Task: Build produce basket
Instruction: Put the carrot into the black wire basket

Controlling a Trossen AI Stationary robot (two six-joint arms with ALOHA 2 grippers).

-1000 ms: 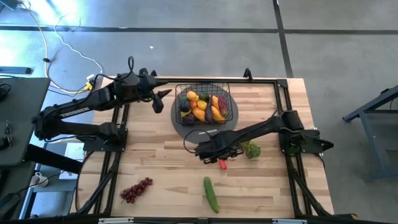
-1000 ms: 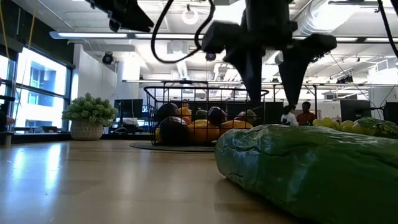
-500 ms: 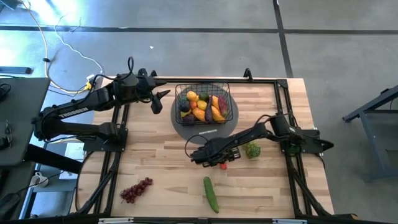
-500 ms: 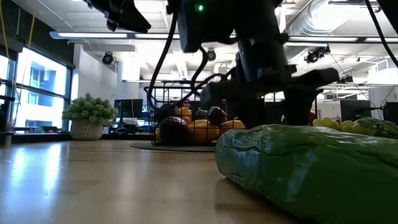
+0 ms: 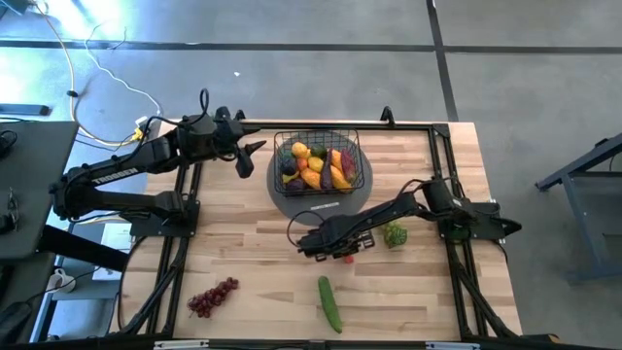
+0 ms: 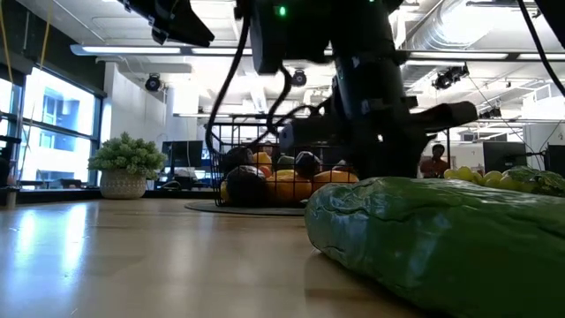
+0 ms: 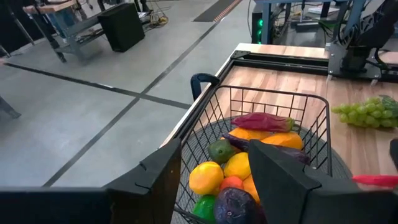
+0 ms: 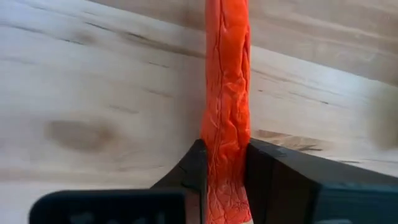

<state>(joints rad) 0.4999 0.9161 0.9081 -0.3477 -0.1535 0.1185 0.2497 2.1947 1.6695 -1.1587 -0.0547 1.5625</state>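
The black wire basket (image 5: 321, 163) stands on a grey disc, filled with produce: lemons, mangoes, a dark aubergine. A red chilli (image 5: 348, 259) lies on the wood near the table's middle, and my right gripper (image 5: 337, 255) is down on it, shut. Green grapes (image 5: 394, 234) lie just to its right. A cucumber (image 5: 330, 303) and purple grapes (image 5: 212, 297) lie toward the near edge. My left gripper (image 7: 214, 186) hangs open, nothing between its fingers, beside the basket's left side. My right gripper pinches the chilli between its two fingers, on its two long sides (image 8: 225, 155) at one end. The fingers come from above, slanting from the table's right. The rest of the chilli stretches away from the fingers and lies on the wood.
The cucumber (image 6: 424, 238) fills the low view's foreground and hides the right fingertips there. The grey disc (image 5: 292, 199) reaches out from under the basket. Black frame rails (image 5: 185, 233) run along the table's left, right and far sides.
My right gripper has gone down to the table and has shut on the chilli. The chilli stays on the wood.
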